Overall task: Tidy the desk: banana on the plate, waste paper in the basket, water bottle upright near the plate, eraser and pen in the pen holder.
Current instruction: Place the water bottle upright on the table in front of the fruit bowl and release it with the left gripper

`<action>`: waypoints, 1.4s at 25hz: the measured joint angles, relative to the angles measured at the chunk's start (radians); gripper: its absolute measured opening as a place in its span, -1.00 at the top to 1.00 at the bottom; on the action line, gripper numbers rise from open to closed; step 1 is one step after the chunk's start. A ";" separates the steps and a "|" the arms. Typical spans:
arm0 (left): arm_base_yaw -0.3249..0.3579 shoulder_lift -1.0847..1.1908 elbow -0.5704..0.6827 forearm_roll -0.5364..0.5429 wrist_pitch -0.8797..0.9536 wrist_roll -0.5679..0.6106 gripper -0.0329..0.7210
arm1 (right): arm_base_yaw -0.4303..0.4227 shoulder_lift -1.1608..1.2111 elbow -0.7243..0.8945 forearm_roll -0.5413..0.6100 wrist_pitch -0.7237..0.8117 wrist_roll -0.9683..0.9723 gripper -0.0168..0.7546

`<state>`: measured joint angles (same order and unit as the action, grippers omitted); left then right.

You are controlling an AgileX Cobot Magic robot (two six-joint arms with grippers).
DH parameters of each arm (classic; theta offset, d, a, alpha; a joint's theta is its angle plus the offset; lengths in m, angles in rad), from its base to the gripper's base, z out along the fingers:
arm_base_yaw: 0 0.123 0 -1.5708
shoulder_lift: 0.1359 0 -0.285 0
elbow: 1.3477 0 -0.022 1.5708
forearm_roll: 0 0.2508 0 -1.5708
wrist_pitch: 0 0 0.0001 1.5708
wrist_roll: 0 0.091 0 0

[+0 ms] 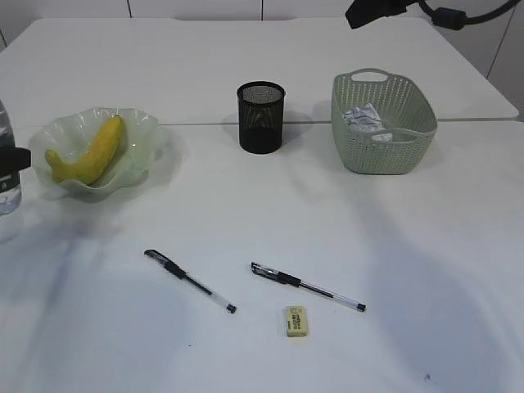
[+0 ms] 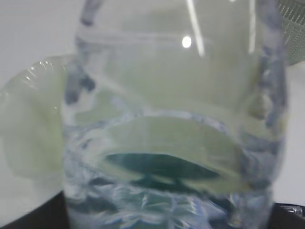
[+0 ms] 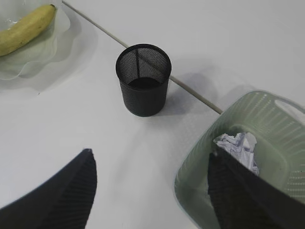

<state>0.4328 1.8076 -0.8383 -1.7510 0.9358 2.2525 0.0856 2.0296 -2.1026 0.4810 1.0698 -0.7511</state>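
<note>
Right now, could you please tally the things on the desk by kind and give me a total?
Pens: 2
Eraser: 1
Banana: 1
Plate: 1
Pen holder: 1
Basket: 1
Crumpled paper: 1
Water bottle: 1
Total: 9

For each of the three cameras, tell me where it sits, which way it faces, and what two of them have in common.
Exterior view: in front of the desk, angled down; shows the plate with banana, pen holder, basket, two pens, eraser; the left gripper shows at the left edge.
Left wrist view: pressed up to the water bottle; gripper parts dark at the bottom edge.
Right wrist view: above the desk, looking down; both fingers show, empty.
Shared: exterior and right wrist views both show the waste paper.
</note>
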 joint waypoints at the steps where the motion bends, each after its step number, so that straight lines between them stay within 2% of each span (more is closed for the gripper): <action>1: 0.002 0.000 0.011 0.000 0.000 0.008 -0.08 | 0.000 0.000 0.000 0.000 -0.002 -0.005 -0.44; 12: 0.004 0.054 0.126 -0.015 -0.008 0.090 -0.08 | 0.000 0.000 0.000 0.000 -0.012 -0.038 -0.44; 35: 0.004 0.155 0.126 -0.029 0.055 0.126 -0.08 | 0.000 0.000 0.000 0.000 -0.031 -0.071 -0.44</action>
<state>0.4370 1.9626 -0.7121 -1.7796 0.9909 2.3789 0.0856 2.0296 -2.1026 0.4810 1.0389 -0.8222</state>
